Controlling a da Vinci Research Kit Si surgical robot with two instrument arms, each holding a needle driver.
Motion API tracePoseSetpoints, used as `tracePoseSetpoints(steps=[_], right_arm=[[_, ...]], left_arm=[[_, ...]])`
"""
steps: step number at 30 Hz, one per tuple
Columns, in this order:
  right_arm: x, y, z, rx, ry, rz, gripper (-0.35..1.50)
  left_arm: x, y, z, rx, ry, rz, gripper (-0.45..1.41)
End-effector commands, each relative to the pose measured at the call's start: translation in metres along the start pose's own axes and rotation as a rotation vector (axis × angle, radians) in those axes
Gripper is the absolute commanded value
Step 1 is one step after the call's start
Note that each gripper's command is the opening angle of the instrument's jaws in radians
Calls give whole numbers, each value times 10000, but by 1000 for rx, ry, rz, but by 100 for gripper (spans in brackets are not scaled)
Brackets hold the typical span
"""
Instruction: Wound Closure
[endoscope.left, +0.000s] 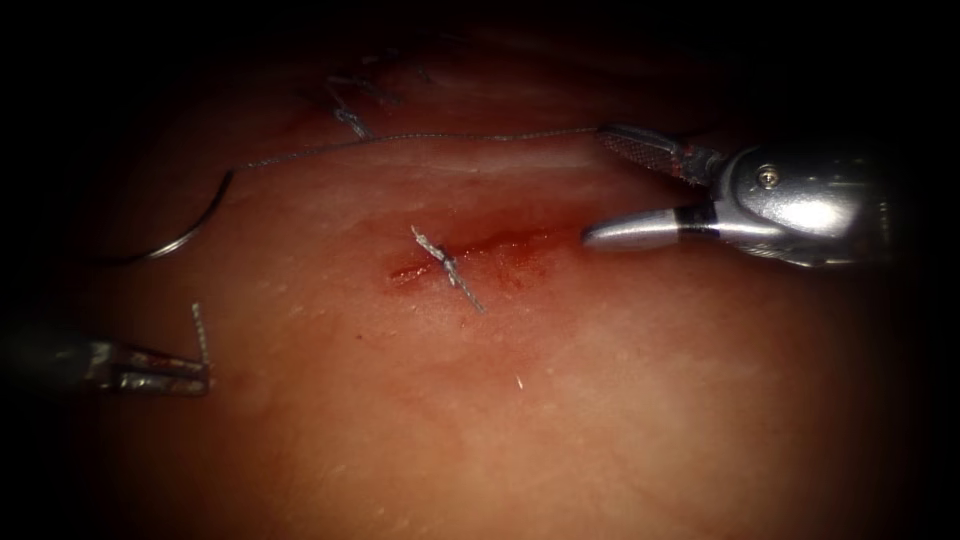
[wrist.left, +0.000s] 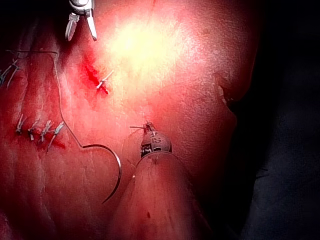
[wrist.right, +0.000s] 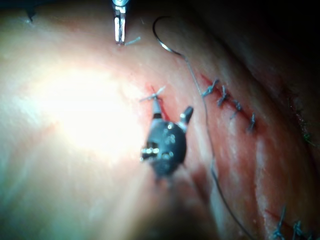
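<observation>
Right end effector (endoscope.left: 600, 185) spread wide over the cut (endoscope.left: 470, 255), holding nothing; left end effector (endoscope.left: 195, 378) clamped on a cut end of thread (endoscope.left: 200, 335), likely trimmed off the knotted stitch (endoscope.left: 447, 268). Curved needle (endoscope.left: 190, 225) lying loose on the tissue (endoscope.left: 620, 400), left of the cut, trailing thread (endoscope.left: 430, 137).

Left wrist: needle (wrist.left: 112, 170) flat on the surface, not stuck in.

Right wrist: older stitches (wrist.right: 227, 100) lined up beside the thread (wrist.right: 200, 110), looks tidy.

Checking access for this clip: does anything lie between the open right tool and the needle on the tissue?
Yes. The right tool holds nothing; the needle lies free, left of the cut. Between them are the cut and its knotted stitch, with thread trailing across. The left tool holds a cut thread end.
</observation>
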Motion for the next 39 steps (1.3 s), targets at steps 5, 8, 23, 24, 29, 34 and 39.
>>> tracePoseSetpoints(steps=[5,8,23,24,29,34,39], right_arm=[[-4,-4,8,3,1,0,145],[-4,-4,8,2,1,-1,145],[-6,-6,9,7,3,-3,145],[-6,-7,9,7,3,-3,145],[-7,-9,14,9,4,-5,145],[-8,-12,17,13,6,-7,146],[-9,-13,21,14,7,-8,146]], left_arm=[[-29,7,0,-29,-56,-70,7],[-35,1,-28,-21,-58,-122,29],[33,-55,-104,56,22,-178,24],[35,-63,-90,63,22,-183,32],[24,-80,-44,66,20,-175,42],[1,-104,-23,54,-77,-199,34],[-4,-105,-12,32,-94,-206,27]])
